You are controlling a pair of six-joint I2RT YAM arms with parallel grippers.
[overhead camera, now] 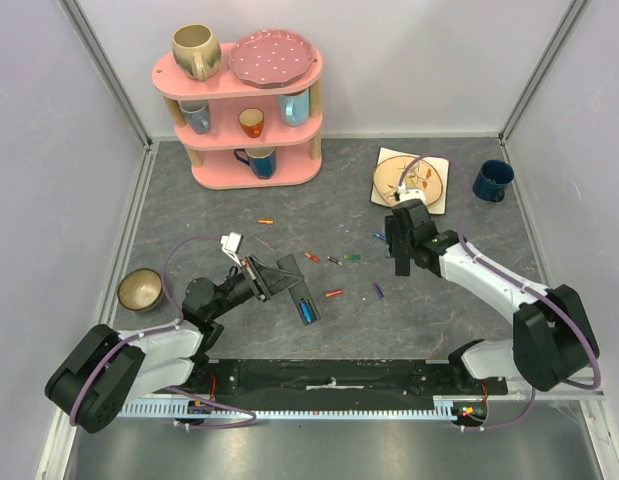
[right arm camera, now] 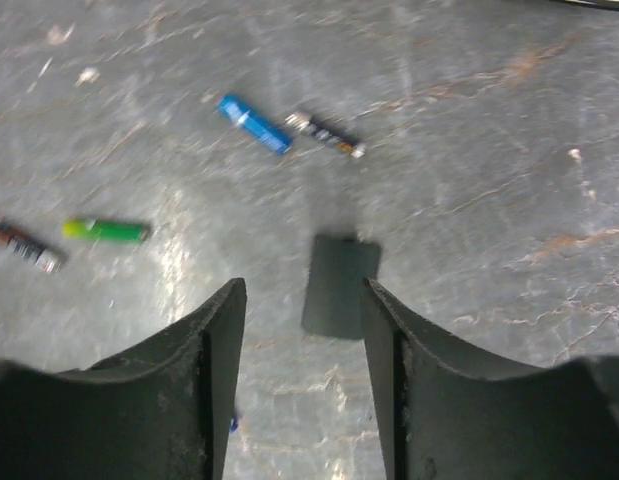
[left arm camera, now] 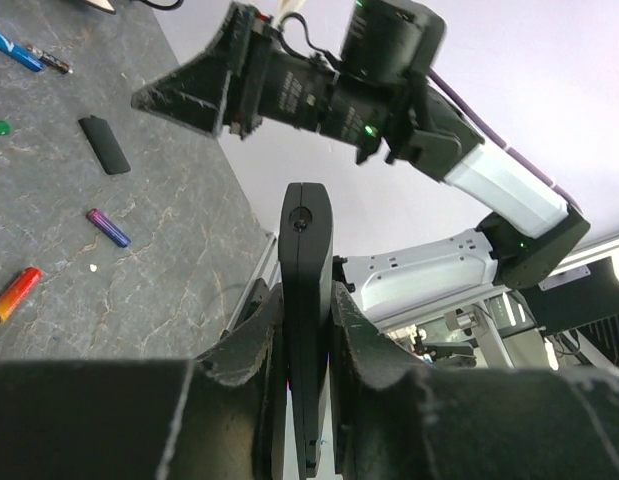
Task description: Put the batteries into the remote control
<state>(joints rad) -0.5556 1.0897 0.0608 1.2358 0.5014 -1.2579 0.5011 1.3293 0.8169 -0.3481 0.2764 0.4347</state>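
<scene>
The remote control [left arm camera: 304, 230] is off the desk [overhead camera: 319, 190]. The left fingers [left arm camera: 361, 345] are closed on both its long flat sides, so it stands edge-on between them, and in the overhead view it sits at about 7 o'clock from the middle of the desk. A blue spot shows near its far end there, perhaps a cell already inside, but the view is too small to be sure. The right fingers [right arm camera: 214, 370] are spread apart and hold nothing. They hang over a flat black piece [right arm camera: 339, 285] lying on the desk. From this piece the blue battery [right arm camera: 252, 123] lies at 11 o'clock, with a dark battery [right arm camera: 324, 133] just beside it at 12 o'clock, and the green battery [right arm camera: 106, 230] lies at 9 o'clock. I judge the remote control to be light, stiff, smooth plastic, so a firm hold at its middle is enough. Each battery is probably hard, light and round, so it can roll or slip out easily. The best hold is across the barrel at its middle, with the fingers square to its length and both ends left free for the seat.
</scene>
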